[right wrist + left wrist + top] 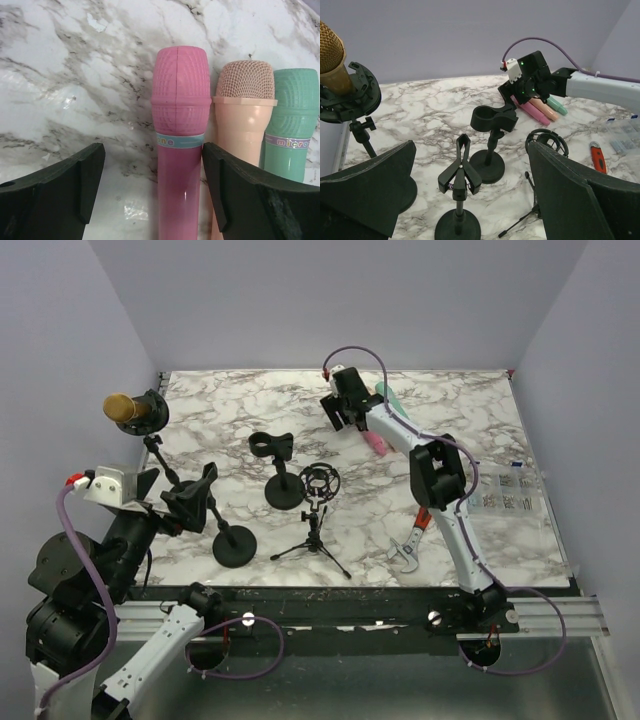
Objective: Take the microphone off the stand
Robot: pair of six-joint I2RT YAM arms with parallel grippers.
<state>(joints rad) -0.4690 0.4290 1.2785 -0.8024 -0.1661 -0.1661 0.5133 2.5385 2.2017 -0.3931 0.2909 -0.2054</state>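
A gold microphone [124, 408] sits in a black round shock-mount stand [152, 412] at the far left; it also shows in the left wrist view [330, 55], top left. My left gripper [158, 504] is open and empty, high at the near left, well short of that stand; its fingers [375, 185] frame a black clip stand [459, 175]. My right gripper [345, 412] is open at the far middle of the table, its jaws either side of a pink toy microphone [180, 130] lying flat, not closed on it.
A peach microphone [243, 120] and a green one [292, 125] lie beside the pink one. A clamp-holder stand [276, 462], a tripod shock mount [318, 490] and the clip stand [222, 530] stand mid-table. A red-handled wrench [405, 553] and plastic bag [510, 490] lie right.
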